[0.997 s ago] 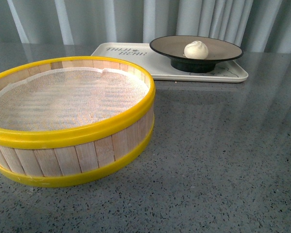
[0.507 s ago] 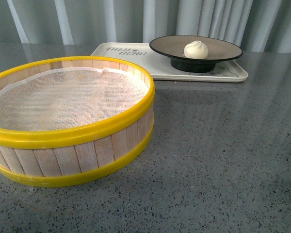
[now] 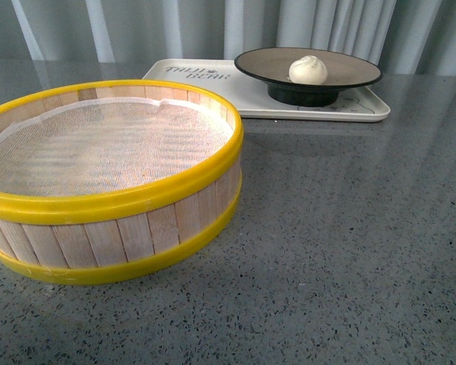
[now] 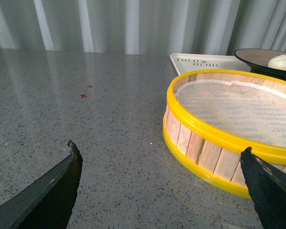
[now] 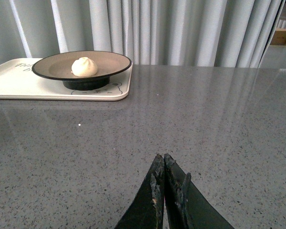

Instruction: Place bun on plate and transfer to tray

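Observation:
The cream-white bun (image 3: pixel 308 70) sits in the black-rimmed plate (image 3: pixel 349 71), which stands on the cream-white tray (image 3: pixel 251 99) at the far side of the table. They also show in the right wrist view: bun (image 5: pixel 84 67), plate (image 5: pixel 50 67), tray (image 5: pixel 19 86). The left wrist view shows the bun (image 4: pixel 281 62), plate (image 4: pixel 252 56) and tray (image 4: pixel 200 62) at its edge. My left gripper (image 4: pixel 160 152) is open and empty over bare table beside the steamer basket. My right gripper (image 5: pixel 162 160) is shut and empty, well short of the tray. Neither arm shows in the front view.
A large yellow-rimmed wooden steamer basket (image 3: pixel 114 205) with a white cloth liner stands at the near left; it also shows in the left wrist view (image 4: pixel 219 138). Grey curtains (image 3: pixel 228 30) hang behind the grey speckled table (image 3: pixel 349 243).
The front view has shifted slightly, so the basket and tray sit a little higher in frame. The bun, plate and tray keep their places relative to each other.

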Motion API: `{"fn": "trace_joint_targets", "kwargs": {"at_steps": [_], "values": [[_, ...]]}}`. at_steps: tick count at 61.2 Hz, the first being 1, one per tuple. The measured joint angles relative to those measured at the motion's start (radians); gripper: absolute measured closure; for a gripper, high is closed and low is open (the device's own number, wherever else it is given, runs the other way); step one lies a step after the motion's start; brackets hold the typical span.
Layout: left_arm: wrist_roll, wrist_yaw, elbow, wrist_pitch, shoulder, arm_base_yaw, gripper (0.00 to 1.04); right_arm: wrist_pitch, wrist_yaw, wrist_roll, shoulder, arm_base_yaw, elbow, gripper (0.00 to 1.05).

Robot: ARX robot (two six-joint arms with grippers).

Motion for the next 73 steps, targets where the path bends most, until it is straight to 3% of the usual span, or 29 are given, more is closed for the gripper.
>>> {"fn": "trace_joint_targets", "kwargs": {"at_steps": [52, 58, 73], "values": [[0.0, 0.0, 0.0, 0.0, 0.0, 0.0, 0.07, -0.216, 0.0, 0.0, -0.279, 0.0, -0.05, 1.03], [0.0, 0.0, 0.0, 0.0, 0.0, 0.0, 0.07, -0.386, -0.002, 0.0, -0.418, 0.0, -0.05, 1.03], [0.0, 0.0, 0.0, 0.0, 0.0, 0.0, 0.07, -0.393, -0.002, 0.0, -0.45, -0.001, -0.05, 0.99]]}}
